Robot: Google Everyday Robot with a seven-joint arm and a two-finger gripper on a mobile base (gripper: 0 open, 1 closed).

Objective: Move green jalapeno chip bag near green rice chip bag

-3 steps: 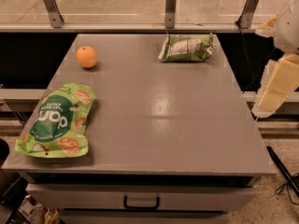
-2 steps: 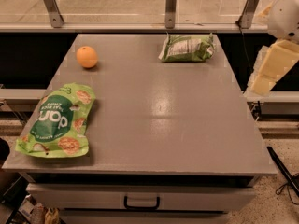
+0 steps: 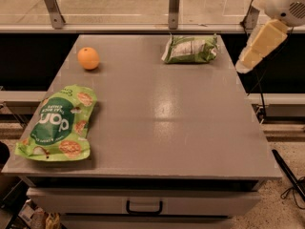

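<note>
Claw (image 3: 252,54) hovers off tabletop (image 3: 167,118) right edge, grip open. Jalapeno bag (image 3: 190,49) light, puffy, crinkly: best pinched mid-body.

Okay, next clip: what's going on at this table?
Nothing is being handled yet. The robot's gripper hangs beyond the far right corner of the grey table, apart from the green jalapeno chip bag lying near the far edge. The green rice chip bag lies flat at the near left corner, with an orange behind it. The bags are still far apart.
</note>
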